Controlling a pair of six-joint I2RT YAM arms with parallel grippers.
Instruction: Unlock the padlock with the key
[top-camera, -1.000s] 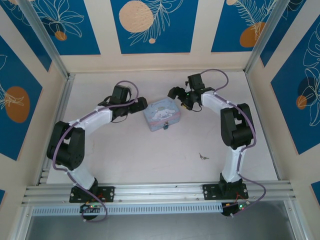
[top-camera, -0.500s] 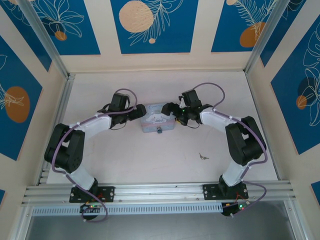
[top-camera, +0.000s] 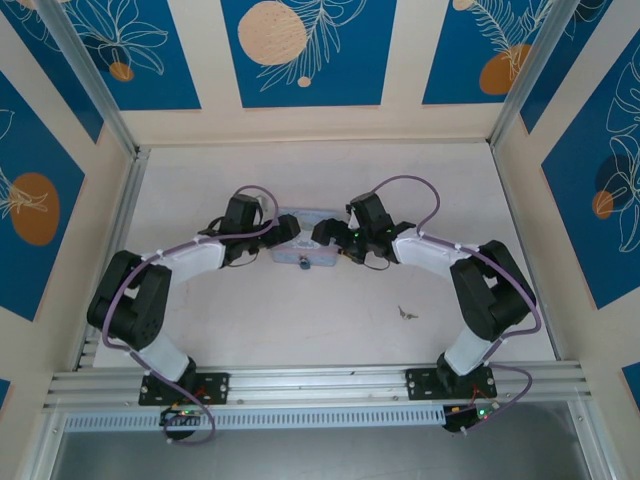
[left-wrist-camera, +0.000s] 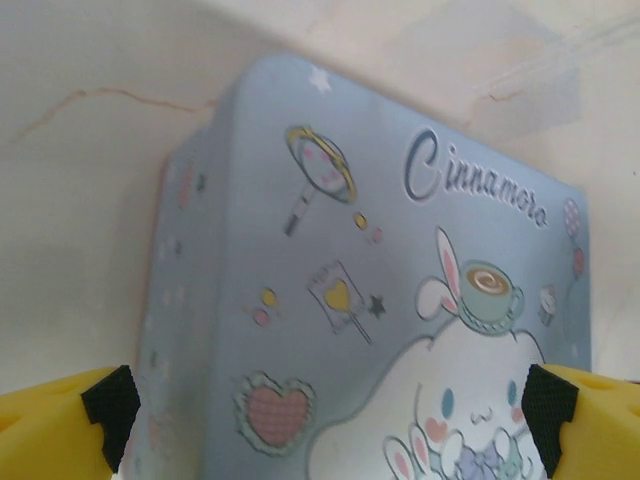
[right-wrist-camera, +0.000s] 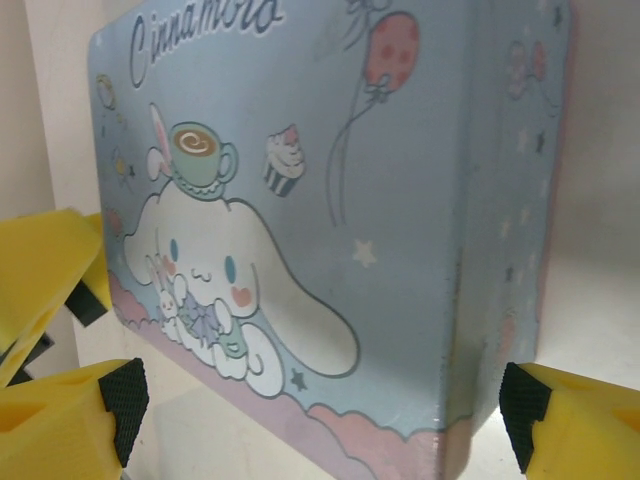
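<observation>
Astride the tin (left-wrist-camera: 400, 280), left pincer (left-wrist-camera: 328, 405) and right pincer (right-wrist-camera: 318, 405) gape, elbows out.

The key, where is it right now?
In the top view, the key lies on the bare table, right of middle, nearer the front edge than the blue tin and just left of the right arm.

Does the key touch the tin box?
Apart. The top view shows the key lying alone on the table, with a plain gap of bare surface between it and the tin.
</observation>
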